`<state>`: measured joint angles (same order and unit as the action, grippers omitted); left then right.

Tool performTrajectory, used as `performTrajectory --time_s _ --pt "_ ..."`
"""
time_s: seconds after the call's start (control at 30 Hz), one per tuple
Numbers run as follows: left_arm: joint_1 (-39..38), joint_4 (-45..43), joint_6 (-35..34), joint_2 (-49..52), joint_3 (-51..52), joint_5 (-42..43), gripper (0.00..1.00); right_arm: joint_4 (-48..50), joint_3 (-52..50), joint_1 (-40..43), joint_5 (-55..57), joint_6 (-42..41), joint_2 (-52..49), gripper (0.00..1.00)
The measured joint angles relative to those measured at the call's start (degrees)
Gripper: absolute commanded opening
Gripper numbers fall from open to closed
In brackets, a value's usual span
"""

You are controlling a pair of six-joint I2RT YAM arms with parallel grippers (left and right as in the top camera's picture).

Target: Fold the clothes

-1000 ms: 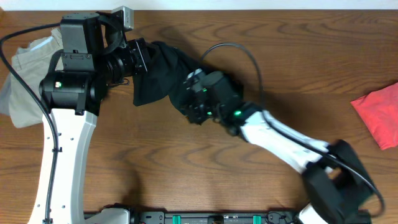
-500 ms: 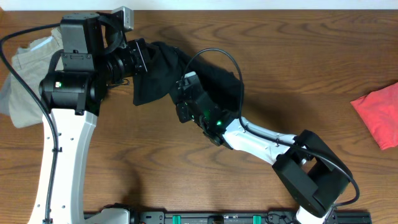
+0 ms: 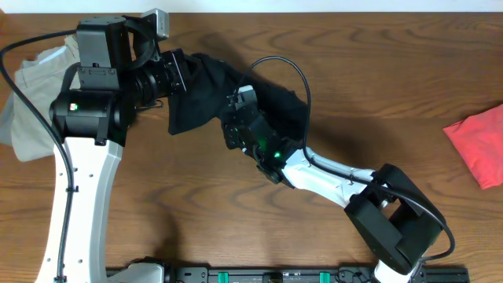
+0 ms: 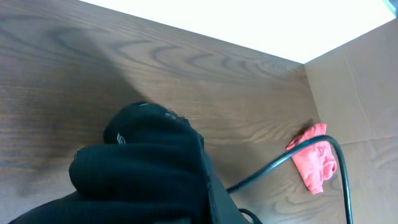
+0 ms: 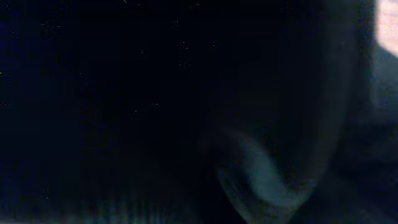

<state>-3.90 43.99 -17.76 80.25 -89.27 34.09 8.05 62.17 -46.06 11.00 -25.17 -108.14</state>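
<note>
A: Any writing to read on the black garment (image 3: pixel 204 90)?

B: Only a small pale mark on its top fold in the left wrist view; too small to read.

A: Where is the garment?

B: Held up over the wooden table (image 3: pixel 236 212) by the left gripper, toward the far edge, left of middle; it is bunched between the two arms, with the left gripper (image 3: pixel 187 71) buried in its left end and the right gripper (image 3: pixel 234 119) pressed into its middle.

A: How do the fingers stand?

B: Cloth covers the right pair. The left wrist view shows dark folds across the lower frame; the right wrist view is almost all black. The left pair is closed; I cannot tell whether the right pair is closed or apart.

A: Anything else?

B: A beige garment (image 3: pixel 27 86) lies at the far left, partly under the left arm; a red cloth (image 3: pixel 479 141) lies at the right edge, well apart.
</note>
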Motion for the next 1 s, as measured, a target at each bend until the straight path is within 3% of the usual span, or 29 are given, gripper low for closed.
performTrajectory --time_s 0.23,0.57,1.0 --pt "0.00 1.51 1.20 0.00 0.55 -0.02 0.06 -19.67 -0.28 5.84 0.26 7.61 11.50 0.01" --pt "-1.99 3.08 4.39 0.00 0.55 2.16 0.06 -36.96 8.87 26.01 -2.08 19.34 40.00 0.01" --pt "-12.13 0.55 7.65 -0.48 0.55 8.00 0.06 -47.65 12.15 32.13 1.42 25.33 47.56 0.01"
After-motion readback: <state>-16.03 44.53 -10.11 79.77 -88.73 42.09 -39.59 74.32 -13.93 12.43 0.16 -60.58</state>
